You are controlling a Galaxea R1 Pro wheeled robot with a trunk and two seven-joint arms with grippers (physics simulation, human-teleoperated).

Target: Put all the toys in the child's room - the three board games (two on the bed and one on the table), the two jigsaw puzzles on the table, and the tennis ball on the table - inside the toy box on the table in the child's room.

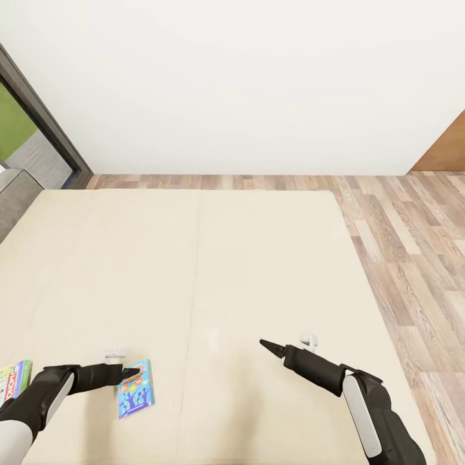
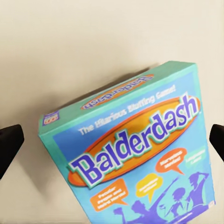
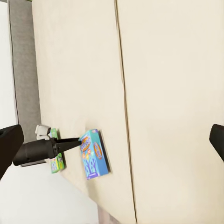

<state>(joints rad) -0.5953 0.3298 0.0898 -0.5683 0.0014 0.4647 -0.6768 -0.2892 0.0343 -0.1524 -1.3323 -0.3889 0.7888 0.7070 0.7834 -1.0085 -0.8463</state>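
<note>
Balderdash box point(image 2: 135, 154) close under our left pincer point(image 1: 131, 372), fingers spread, near bed point(image 1: 258, 258) front edge. Risk: flat box slides, pincer misses. Right pincer point(image 1: 266, 344) hangs empty, spread.

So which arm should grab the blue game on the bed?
Probably the left. Its claw is open right at the blue Balderdash box, which sits between its fingers in the wrist view. The right claw is farther away across the bed.
</note>
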